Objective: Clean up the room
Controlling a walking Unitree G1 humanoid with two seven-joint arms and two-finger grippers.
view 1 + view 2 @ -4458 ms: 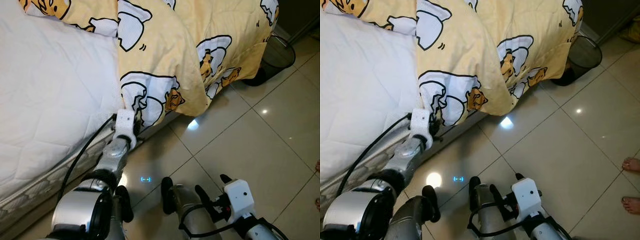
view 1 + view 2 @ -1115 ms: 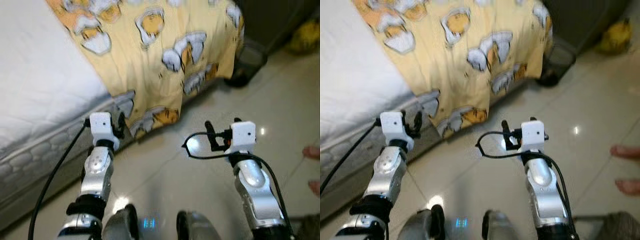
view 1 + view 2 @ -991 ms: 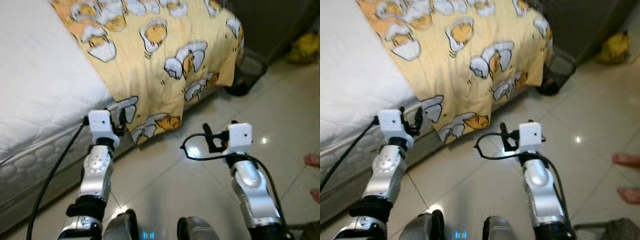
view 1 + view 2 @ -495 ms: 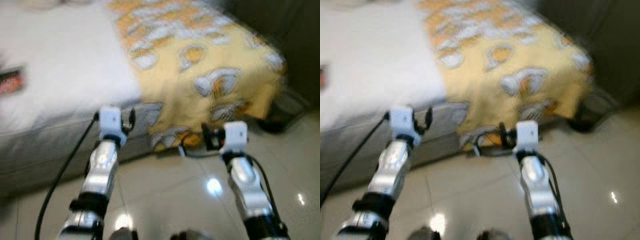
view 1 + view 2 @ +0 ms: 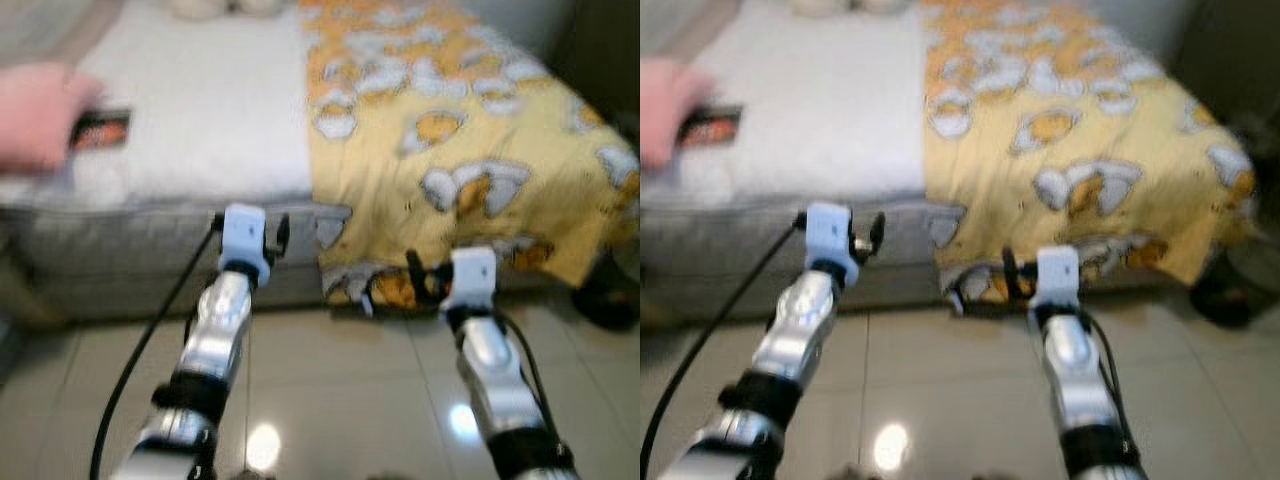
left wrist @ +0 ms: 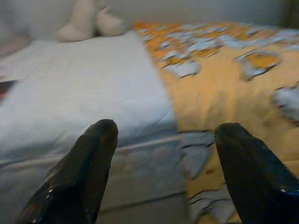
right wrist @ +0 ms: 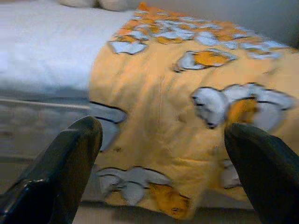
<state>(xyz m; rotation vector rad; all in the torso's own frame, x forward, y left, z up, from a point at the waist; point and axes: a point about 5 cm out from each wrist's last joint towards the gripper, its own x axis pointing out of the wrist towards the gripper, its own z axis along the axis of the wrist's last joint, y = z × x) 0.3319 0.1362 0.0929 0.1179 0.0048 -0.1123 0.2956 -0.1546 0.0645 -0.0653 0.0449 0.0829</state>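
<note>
Fingers of my left gripper (image 6: 161,172) stand spread wide apart, holding nothing, raised before the side of the white quilted mattress (image 5: 200,140). My right gripper (image 7: 163,172) is spread the same way, empty, just in front of the hanging edge of the yellow blanket printed with white and orange cartoon figures (image 5: 450,130).

Everything is blurred, so fine detail is lost. The blanket covers the mattress's right part and drapes down its side nearly to the pale glossy tiled floor (image 5: 330,400); its prints are smeared and I cannot read the figures clearly.

On the bare mattress top to the blanket's left lies one small flat dark object with orange marking (image 5: 100,128), too blurred to identify. At the mattress's left edge a pink blurred shape (image 5: 35,125) is cut off by the frame; I cannot tell what it is. At the far end of the mattress sit two pale rounded soft shapes (image 6: 91,21), touching each other, indistinct. A dark object (image 5: 610,295) on the floor past the blanket's right corner is cut off too.
</note>
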